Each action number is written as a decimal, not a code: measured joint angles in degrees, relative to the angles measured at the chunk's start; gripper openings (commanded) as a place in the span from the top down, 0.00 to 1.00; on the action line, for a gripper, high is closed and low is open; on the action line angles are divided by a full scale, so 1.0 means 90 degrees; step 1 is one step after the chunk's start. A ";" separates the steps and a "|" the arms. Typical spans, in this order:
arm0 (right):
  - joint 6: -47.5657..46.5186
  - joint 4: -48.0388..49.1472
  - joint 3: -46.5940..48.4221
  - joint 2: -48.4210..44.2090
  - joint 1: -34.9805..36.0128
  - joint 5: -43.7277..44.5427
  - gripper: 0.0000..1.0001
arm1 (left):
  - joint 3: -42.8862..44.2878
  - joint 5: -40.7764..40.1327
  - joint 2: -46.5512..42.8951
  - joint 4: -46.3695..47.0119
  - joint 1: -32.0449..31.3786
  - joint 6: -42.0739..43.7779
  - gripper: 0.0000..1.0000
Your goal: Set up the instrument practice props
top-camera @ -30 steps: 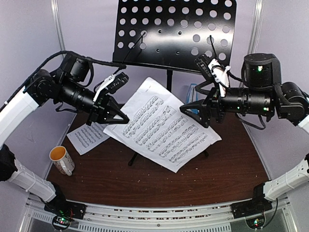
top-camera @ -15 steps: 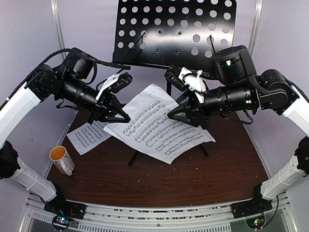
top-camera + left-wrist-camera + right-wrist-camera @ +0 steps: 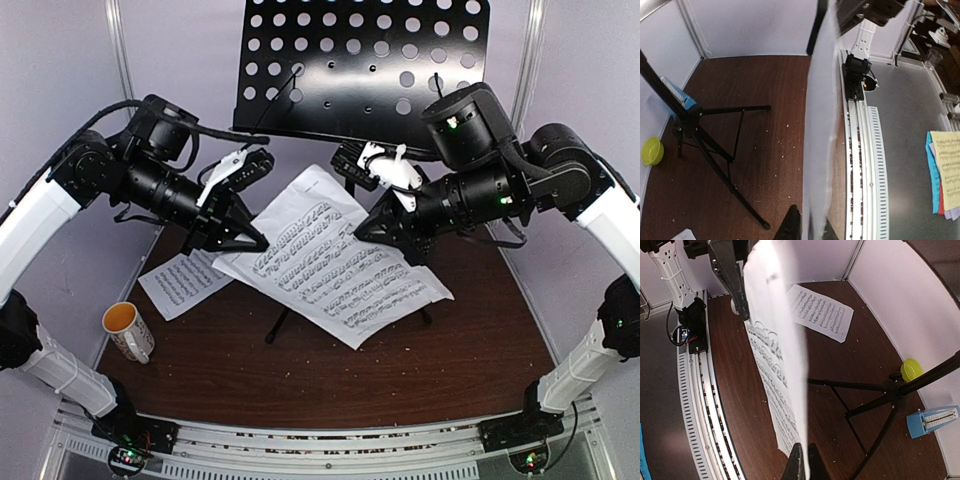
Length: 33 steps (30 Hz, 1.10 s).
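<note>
One sheet-music page [image 3: 340,270] hangs in the air between both arms, below the black perforated music stand [image 3: 365,65]. My right gripper [image 3: 362,232] is shut on the page's right edge, and its fingers [image 3: 805,462] pinch the paper [image 3: 775,350]. My left gripper [image 3: 255,243] is at the page's left corner. Its jaws [image 3: 809,230] stand slightly apart with the sheet [image 3: 820,125] between them. The second page [image 3: 180,285] lies flat on the table at the left. The blue metronome [image 3: 932,421] stands by the back wall, beyond the stand's tripod legs [image 3: 880,395].
A white mug [image 3: 128,330] with an orange inside stands near the front left. A lime-green bowl [image 3: 910,369] sits by the back wall near the tripod legs [image 3: 705,145]. The perforated rail [image 3: 320,450] runs along the near edge.
My right gripper swung left to the page's right edge and shut on it. My left gripper stayed at the left corner, and its jaws have eased slightly apart.
</note>
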 measured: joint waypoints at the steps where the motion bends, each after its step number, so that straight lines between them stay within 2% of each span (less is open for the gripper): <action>1: 0.0007 -0.0039 0.0117 0.0029 0.0007 0.0010 1.00 | 0.0022 -0.0041 -0.0005 0.0012 -0.0010 -0.0012 0.78; 4: 0.0109 -0.0012 0.0228 -0.0041 0.0017 0.0017 1.00 | 0.0010 -0.0296 -0.0112 0.0117 -0.0032 -0.0143 0.54; 8: 0.0335 0.0267 0.0141 -0.0432 0.0024 0.0000 1.00 | -0.0282 -0.0857 -0.0612 0.0573 0.0010 -0.0415 0.40; 13: 0.0699 0.0959 -0.0078 -0.1282 0.0024 0.0078 1.00 | -0.0512 -0.1433 -0.1428 0.1297 0.0146 -0.0855 0.39; 18: 0.0964 0.1732 0.0090 -0.1647 -0.0032 0.0304 1.00 | -0.0109 -0.1768 -0.1423 0.1819 0.0148 -0.1127 0.39; 33: 0.1639 0.3325 0.1824 -0.0464 -0.0726 0.1069 1.00 | 0.1496 -0.3072 -0.0136 0.2596 0.0160 -0.1506 0.41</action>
